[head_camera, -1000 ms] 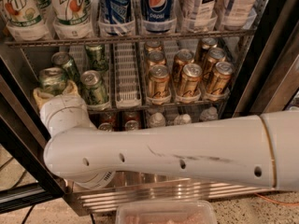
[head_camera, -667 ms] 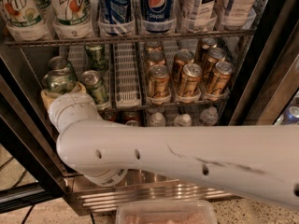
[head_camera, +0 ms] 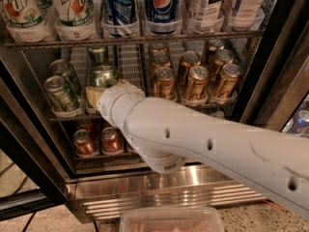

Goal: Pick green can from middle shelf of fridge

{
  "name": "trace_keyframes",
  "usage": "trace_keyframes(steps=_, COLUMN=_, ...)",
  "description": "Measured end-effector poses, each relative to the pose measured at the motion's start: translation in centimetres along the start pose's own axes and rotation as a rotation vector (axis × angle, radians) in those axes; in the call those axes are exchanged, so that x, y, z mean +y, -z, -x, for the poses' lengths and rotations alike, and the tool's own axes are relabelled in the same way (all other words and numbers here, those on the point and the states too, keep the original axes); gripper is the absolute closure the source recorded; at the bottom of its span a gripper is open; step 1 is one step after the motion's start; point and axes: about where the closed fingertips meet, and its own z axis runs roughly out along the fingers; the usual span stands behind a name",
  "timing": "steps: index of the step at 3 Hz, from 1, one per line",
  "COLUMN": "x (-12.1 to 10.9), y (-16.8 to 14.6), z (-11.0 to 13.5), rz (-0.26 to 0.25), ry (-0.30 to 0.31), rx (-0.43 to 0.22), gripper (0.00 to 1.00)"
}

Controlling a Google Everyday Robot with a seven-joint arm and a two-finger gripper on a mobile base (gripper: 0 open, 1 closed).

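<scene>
Green can point(head_camera: 104, 75) in claw point(head_camera: 95, 95); middle shelf point(head_camera: 128, 62)

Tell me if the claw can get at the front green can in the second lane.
Not now, the claw already holds a green can. The claw sits at the middle shelf, right before the lower part of that green can. The neighbouring can beside it stands close and could crowd the grasp.
</scene>
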Motion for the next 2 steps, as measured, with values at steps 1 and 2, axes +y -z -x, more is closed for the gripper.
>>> trace_keyframes(steps=1, x=-2.3, y=1.5, z=0.3, rz=0.062, ry=0.013, rx=0.013, gripper=1.00)
trace_keyframes(steps=2, x=-2.2, y=2.6, z=0.2, rz=0.172, ry=0.032, rx=0.029, gripper=1.00)
